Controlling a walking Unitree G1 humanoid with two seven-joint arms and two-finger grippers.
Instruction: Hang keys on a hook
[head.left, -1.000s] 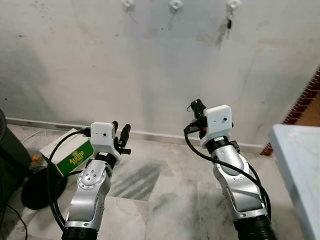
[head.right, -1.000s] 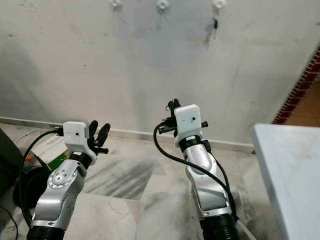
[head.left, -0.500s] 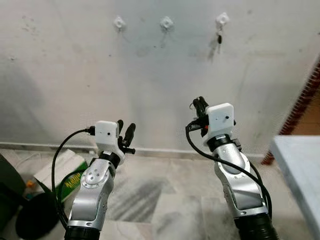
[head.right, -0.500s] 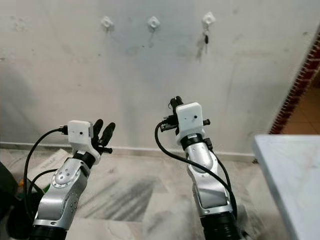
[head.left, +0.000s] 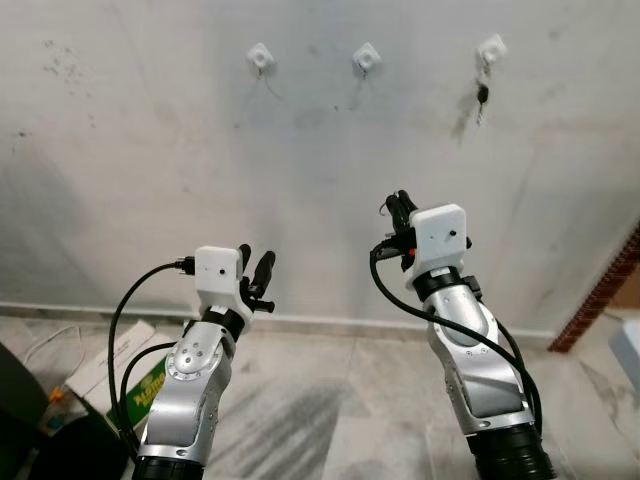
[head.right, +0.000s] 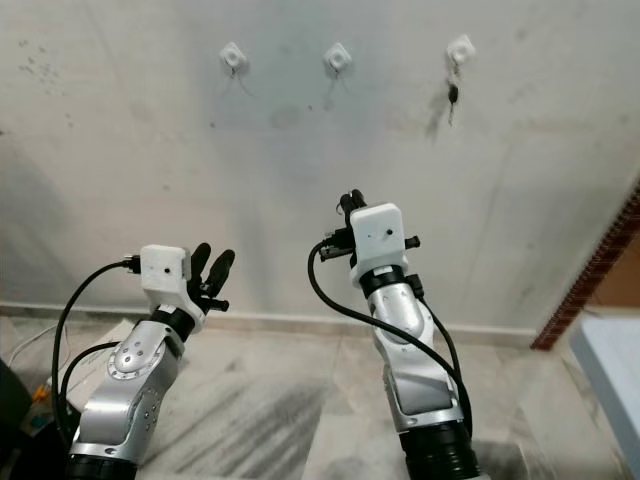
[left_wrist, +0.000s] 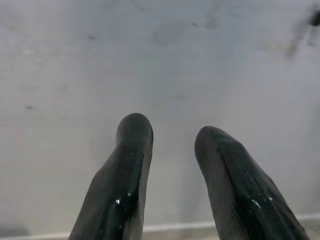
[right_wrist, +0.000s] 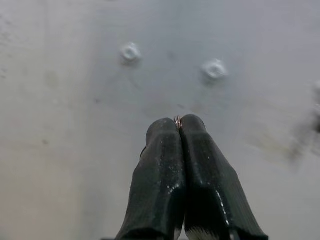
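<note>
Three white hooks sit in a row high on the grey wall: left hook (head.left: 260, 57), middle hook (head.left: 366, 58), right hook (head.left: 490, 47). A dark key (head.left: 481, 95) hangs from the right hook. My right gripper (head.left: 398, 208) is raised below the middle hook, well short of the wall. It is shut on a thin key ring (right_wrist: 177, 120), of which a sliver shows between the fingertips. In the right wrist view the left hook (right_wrist: 130, 52) and the middle hook (right_wrist: 215, 69) lie ahead. My left gripper (head.left: 255, 262) is lower, open (left_wrist: 172, 135) and holds nothing.
A green-and-white box (head.left: 130, 375) lies on the marble floor at the lower left beside a dark object (head.left: 20, 435). A red brick edge (head.left: 605, 290) and a white table corner (head.left: 632, 345) are at the right.
The camera has tilted up and swung left: the hooks sit lower in the picture and the table has slid out to the right. Both grippers keep their states.
</note>
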